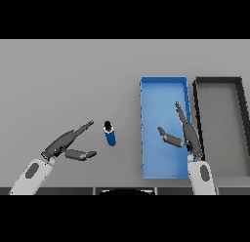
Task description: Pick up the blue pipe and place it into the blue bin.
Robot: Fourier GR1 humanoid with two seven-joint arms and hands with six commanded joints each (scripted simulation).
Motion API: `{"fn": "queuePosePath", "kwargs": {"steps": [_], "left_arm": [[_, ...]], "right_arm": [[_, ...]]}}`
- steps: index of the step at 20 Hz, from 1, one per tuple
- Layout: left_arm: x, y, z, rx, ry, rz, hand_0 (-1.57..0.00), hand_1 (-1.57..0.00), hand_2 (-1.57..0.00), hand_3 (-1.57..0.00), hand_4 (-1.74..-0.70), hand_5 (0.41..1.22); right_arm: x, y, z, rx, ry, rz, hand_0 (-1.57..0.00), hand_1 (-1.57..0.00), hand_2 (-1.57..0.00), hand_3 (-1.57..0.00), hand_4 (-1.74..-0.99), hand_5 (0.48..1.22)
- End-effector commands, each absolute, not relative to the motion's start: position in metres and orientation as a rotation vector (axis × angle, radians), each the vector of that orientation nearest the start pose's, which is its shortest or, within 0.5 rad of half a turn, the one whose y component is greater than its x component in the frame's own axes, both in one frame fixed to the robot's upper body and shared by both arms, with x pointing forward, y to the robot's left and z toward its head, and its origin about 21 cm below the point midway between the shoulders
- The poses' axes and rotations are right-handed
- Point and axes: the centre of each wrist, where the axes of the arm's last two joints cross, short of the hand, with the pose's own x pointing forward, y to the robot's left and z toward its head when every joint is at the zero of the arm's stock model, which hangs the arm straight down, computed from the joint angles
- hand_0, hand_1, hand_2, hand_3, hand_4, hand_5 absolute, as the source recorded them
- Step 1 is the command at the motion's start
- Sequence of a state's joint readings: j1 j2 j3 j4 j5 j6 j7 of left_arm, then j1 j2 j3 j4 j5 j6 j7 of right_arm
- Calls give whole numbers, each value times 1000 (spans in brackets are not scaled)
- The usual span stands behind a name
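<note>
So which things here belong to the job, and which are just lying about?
Job:
pipe, standing on the table
blue bin
left hand, open beside the pipe
right hand, open over the blue bin

Lying about:
dark bin, right of the blue bin

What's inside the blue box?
Nothing lies inside the blue rectangular bin; its floor looks bare. The right robot hand hangs over its right side, hiding a strip of floor there. The short blue pipe stands outside on the grey table.
</note>
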State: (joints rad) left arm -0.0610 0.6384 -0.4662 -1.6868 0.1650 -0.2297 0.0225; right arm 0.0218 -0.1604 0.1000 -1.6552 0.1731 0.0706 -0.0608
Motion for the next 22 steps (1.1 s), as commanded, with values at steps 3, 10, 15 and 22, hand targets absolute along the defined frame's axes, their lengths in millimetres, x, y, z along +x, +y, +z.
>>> {"fn": "queuePosePath", "kwargs": {"steps": [3,10,15,22], "left_arm": [[232,240,34,-235,-1381,-939,1,1,1,1,-1107,463],[250,194,11,-272,-1427,-891,1,1,1,1,-1131,488],[256,183,-10,-315,-1420,-829,1,1,1,1,-1138,497],[267,158,-26,-400,-1466,-753,1,-44,-166,-108,-1176,601]], "right_arm": [[242,-241,18,-125,-1647,396,1,1,1,1,-1212,570],[244,-242,20,-114,-1653,374,1,1,1,1,-1206,554],[239,-246,18,-119,-1649,373,1,1,1,1,-1202,549],[236,-249,15,-126,-1656,383,1,1,1,1,-1186,554]]}}
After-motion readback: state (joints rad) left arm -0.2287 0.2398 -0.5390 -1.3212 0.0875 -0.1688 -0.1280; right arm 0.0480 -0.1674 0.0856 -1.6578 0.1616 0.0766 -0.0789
